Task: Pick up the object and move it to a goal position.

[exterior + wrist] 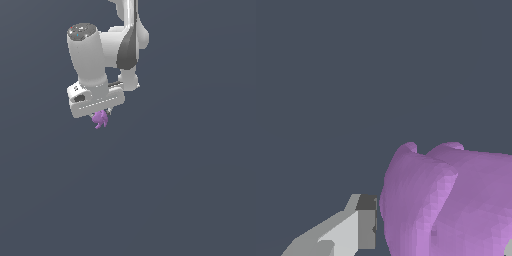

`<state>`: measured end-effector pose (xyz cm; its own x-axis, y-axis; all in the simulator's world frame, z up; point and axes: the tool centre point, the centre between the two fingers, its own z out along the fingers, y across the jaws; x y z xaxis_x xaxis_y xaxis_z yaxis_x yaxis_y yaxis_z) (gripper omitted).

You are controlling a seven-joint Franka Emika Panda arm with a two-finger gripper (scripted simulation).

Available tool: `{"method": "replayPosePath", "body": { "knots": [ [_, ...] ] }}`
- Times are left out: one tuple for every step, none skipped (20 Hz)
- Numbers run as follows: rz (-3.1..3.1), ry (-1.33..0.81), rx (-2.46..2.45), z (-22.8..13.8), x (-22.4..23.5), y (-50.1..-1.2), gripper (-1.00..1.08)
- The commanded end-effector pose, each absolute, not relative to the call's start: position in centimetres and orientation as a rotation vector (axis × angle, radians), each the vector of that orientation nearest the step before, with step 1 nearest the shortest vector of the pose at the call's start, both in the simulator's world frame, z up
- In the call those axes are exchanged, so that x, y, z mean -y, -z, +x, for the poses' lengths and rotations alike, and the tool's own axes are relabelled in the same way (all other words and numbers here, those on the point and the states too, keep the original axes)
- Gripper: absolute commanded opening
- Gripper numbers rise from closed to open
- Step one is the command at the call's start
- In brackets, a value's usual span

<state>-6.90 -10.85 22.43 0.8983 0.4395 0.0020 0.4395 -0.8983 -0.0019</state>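
Note:
The object [101, 119] is a tiny bright purple lumpy figure with short rounded prongs. It hangs right under the white gripper [104, 113], which points down from the white arm in the exterior view. The fingers are mostly hidden behind the gripper's body there. In the wrist view the purple object [451, 200] fills much of the picture, and one grey fingertip [367, 222] presses against its side. The other finger is barely in that picture. The gripper is shut on the object.
The background is a plain dark grey-blue surface [190, 190] all around. No other objects or edges show.

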Motion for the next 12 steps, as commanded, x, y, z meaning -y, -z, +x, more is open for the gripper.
{"method": "replayPosePath", "body": {
  "knots": [
    [-3.057,0.003,0.708,-7.8,12.9,-24.9,-1.0],
    [-3.057,0.003,0.708,-8.1,13.6,-25.8,-1.0],
    [-3.057,0.003,0.708,-8.4,14.4,-26.8,-1.0],
    [-3.057,0.003,0.708,-8.7,15.2,-27.7,-1.0],
    [-3.057,0.003,0.708,-9.0,16.0,-28.7,-1.0],
    [-3.057,0.003,0.708,-9.3,16.8,-29.6,-1.0],
    [-3.057,0.003,0.708,-9.6,17.6,-30.5,-1.0],
    [-3.058,0.003,0.708,-9.9,18.4,-31.4,-1.0],
    [-3.058,0.003,0.708,-10.1,19.1,-32.2,-1.0],
    [-3.058,0.002,0.707,-10.4,19.8,-33.0,-1.0],
    [-3.058,0.002,0.707,-10.6,20.4,-33.8,-1.0],
    [-3.059,0.002,0.707,-10.8,21.0,-34.5,-1.0]
  ]
}}
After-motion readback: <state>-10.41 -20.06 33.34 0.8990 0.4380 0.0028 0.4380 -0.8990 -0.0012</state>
